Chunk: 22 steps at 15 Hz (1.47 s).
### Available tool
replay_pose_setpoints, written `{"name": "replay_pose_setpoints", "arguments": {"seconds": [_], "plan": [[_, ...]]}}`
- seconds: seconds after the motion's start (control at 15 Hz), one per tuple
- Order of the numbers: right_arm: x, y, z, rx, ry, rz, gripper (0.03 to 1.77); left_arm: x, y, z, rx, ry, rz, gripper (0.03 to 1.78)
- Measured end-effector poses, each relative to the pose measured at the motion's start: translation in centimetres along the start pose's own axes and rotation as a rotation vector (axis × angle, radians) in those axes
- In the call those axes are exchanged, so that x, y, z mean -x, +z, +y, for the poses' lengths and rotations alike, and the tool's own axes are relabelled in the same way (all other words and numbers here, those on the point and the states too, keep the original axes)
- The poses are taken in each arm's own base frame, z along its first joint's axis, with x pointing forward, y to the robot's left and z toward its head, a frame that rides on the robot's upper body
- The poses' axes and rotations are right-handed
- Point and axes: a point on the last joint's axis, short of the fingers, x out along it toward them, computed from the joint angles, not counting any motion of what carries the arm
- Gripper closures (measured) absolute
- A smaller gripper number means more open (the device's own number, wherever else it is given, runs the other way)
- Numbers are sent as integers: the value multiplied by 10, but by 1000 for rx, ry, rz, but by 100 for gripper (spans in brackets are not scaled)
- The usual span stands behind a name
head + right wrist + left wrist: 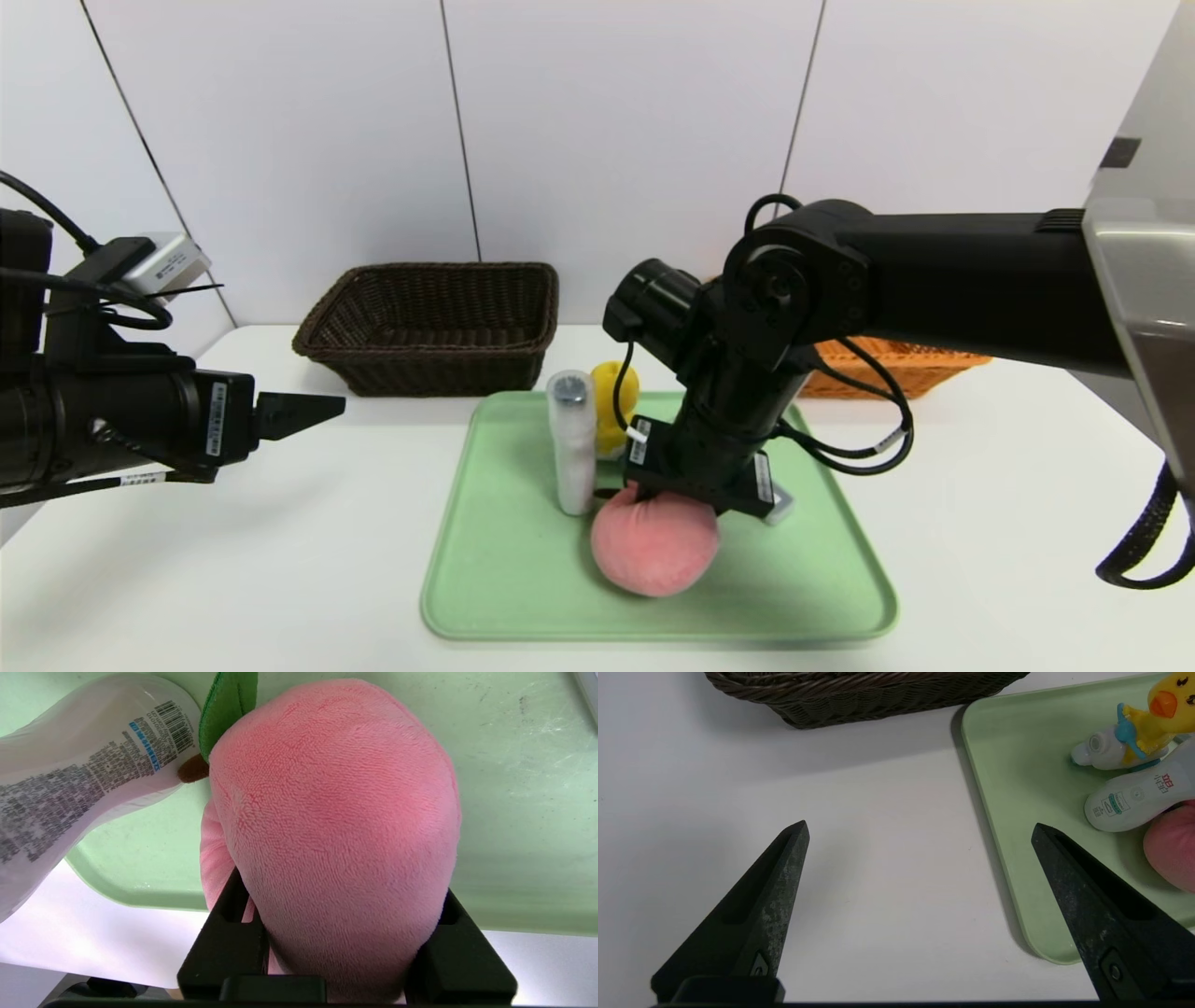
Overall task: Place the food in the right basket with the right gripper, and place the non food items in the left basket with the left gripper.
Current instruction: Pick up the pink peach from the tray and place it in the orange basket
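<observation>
The pink plush peach (653, 551) (336, 812) lies on the green tray (504, 579). My right gripper (667, 509) (341, 891) reaches down over it, shut on its sides, and the plush bulges between the fingers. A white bottle (571, 448) (84, 774) stands beside the peach, with the yellow duck toy (611, 401) (1153, 723) behind it. A corner of the grey case (780, 507) peeks out under the right wrist. My left gripper (313, 411) (920, 826) hovers open over the table left of the tray.
The dark brown basket (429, 322) (859, 695) sits behind the tray at the left. The orange-tan basket (896, 369) sits at the back right, mostly hidden by my right arm. A white wall stands behind the table.
</observation>
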Motion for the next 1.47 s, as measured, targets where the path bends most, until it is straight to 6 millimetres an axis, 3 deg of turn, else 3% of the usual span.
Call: {"name": "replay_pose_setpoints", "arguments": {"seconds": [0.4, 0.67, 0.87, 1.2, 1.47], "plan": [[28, -7, -3, 85, 39, -38, 112, -4, -3, 0, 7, -24, -1, 12], [68, -19, -18, 141, 56, -74, 112, -4, -5, 0, 11, -24, 15, 12], [104, -16, -37, 127, 50, -223, 112, -4, -4, 0, 12, -21, 11, 12], [152, 25, -79, 69, 62, -572, 112, -3, -1, -1, 9, -23, 4, 12], [167, 77, -119, -27, 37, -801, 112, -2, 5, -5, -2, -41, 4, 12]]}}
